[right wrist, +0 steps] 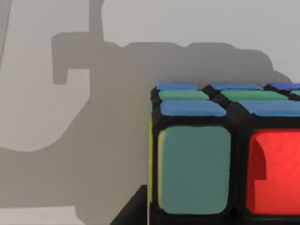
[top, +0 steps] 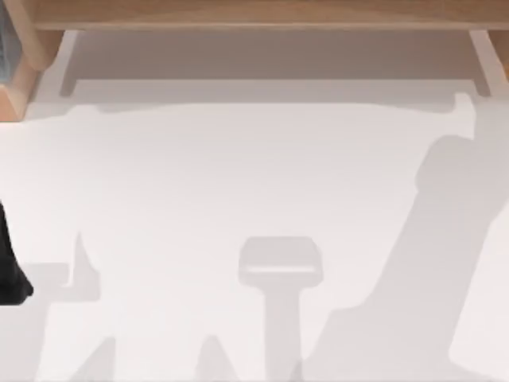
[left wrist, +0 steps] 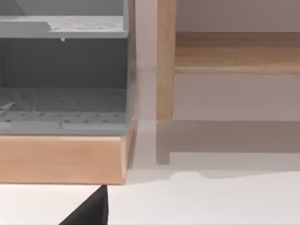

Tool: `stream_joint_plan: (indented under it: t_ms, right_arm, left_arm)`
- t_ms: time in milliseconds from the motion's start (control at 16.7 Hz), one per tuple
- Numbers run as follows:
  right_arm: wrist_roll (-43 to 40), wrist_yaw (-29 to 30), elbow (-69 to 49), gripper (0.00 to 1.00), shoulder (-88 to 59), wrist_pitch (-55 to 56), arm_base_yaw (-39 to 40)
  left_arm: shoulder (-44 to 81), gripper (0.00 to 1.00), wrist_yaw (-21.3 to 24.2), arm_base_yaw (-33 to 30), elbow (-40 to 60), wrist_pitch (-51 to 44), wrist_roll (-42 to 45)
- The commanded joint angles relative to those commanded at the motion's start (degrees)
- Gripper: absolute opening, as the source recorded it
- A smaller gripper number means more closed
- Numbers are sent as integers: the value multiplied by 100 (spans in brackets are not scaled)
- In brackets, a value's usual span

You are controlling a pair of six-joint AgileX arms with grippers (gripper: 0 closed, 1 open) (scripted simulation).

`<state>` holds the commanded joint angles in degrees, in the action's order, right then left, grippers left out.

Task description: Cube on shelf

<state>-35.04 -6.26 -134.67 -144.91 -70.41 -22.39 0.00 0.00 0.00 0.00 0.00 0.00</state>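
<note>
At the left edge of the top view, just below the middle, the dark bulk of the left arm (top: pixel 9 270) pokes into the frame, apparently parked. Its wrist camera shows a black sliver of the left gripper (left wrist: pixel 91 212); whether it is open or closed I cannot tell. That camera looks at a grey rack (left wrist: pixel 63 84) on a wooden base (left wrist: pixel 61 159), which sits in the upper left corner of the top view. Beside the rack stands a wooden post (left wrist: pixel 165 61).

The shelf (top: pixel 262 12) runs along the whole upper edge of the top view, its wooden supports (top: pixel 67 60) dropping to the table (top: pixel 199 183) at either end.

On the right side, the cube (right wrist: pixel 197 168) sits very close before the right wrist camera, blue and green stickers on top, teal and red facing it, a broad shadow (right wrist: pixel 117 117) on the table behind. A black corner of the right gripper (right wrist: pixel 133 211) touches the cube's yellow side; whether it is clamped on I cannot tell.

The risks, as I judge them: an off-centre hold letting the cube twist or slip on the lift, or the cube knocking the board's front edge if raised too little before moving toward the upper frame
</note>
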Motion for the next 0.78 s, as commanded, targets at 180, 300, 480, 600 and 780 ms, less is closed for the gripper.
stream_joint_plan:
  t_ms: [180, 300, 480, 600, 780]
  right_arm:
    - [0, 0, 0, 0, 0, 0, 0]
    - [0, 0, 0, 0, 0, 0, 0]
    - [0, 0, 0, 0, 0, 0, 0]
    - [0, 0, 0, 0, 0, 0, 0]
    - [58, -19, -18, 0, 62, -59, -23]
  left_arm:
    - [0, 100, 0, 0, 0, 0, 0]
    - [0, 100, 0, 0, 0, 0, 0]
    - [0, 100, 0, 0, 0, 0, 0]
    - [0, 100, 0, 0, 0, 0, 0]
    - [0, 100, 0, 0, 0, 0, 0]
